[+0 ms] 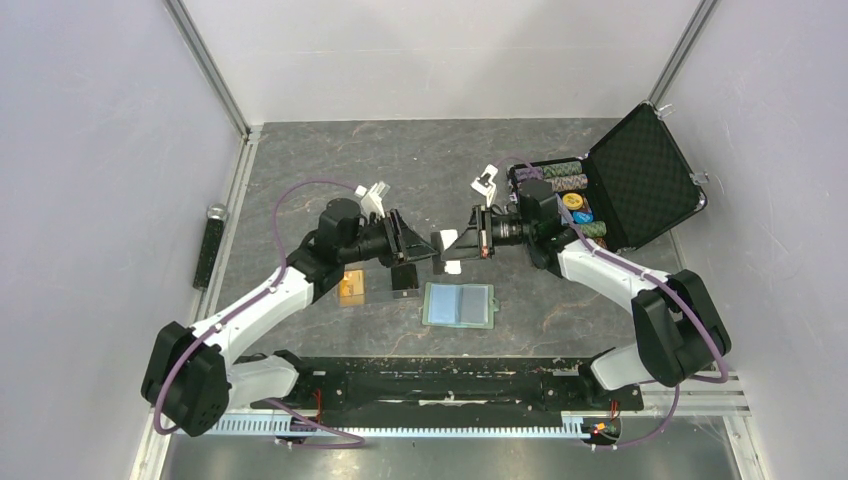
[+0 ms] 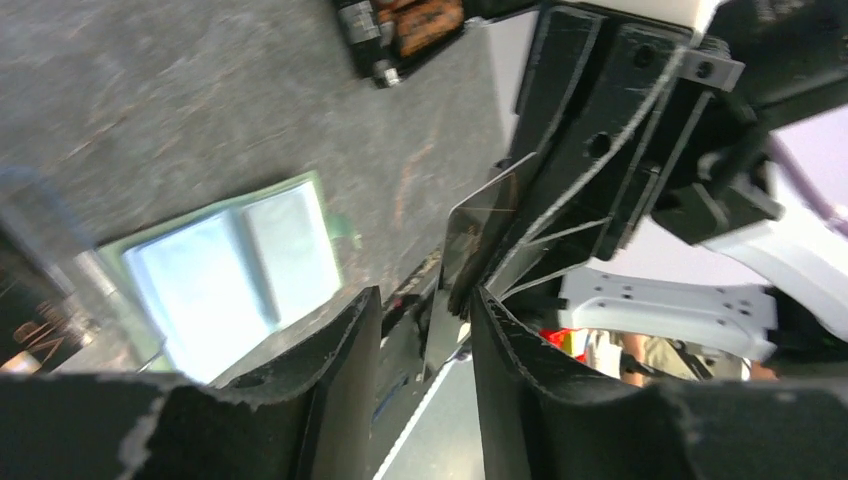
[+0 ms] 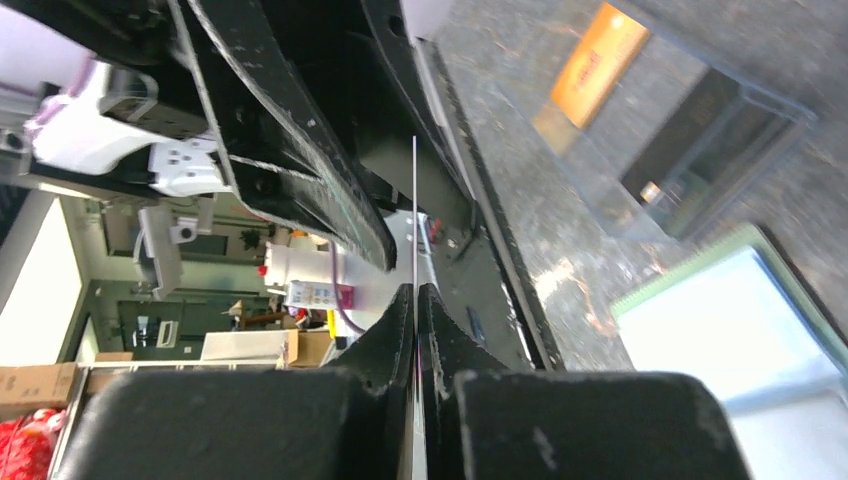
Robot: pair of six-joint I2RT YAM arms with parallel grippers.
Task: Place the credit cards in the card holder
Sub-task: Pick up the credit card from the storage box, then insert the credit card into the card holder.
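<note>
Pale-green card holder (image 1: 458, 304) lies open on the table (image 1: 330, 170), pockets apparently empty: one card (image 3: 415, 230) clamped edge-on in right end effector (image 3: 415, 290), left end effector (image 2: 425, 300) apart around it; orange card (image 1: 351, 287) and dark card (image 1: 404, 277) wait nearby, not yet loaded.

In the top view the light is soft and even, and it comes from above. The pale walls (image 1: 90, 150) are bright, and the dark counter (image 1: 400, 160) shows only weak shadows under the arms (image 1: 270, 290). This picture is sharp.

The left wrist view is smeared by blur. The wallet (image 2: 235, 270) is burnt out to a white-blue glow. The left jaws at the bottom are black, without detail and out of focus.

In the right wrist view the right jaws are also dark and soft. The card (image 3: 414, 220) is only a thin bright line. The clear box (image 3: 680, 130) carries pale glare, and the wallet there is washed out.
</note>
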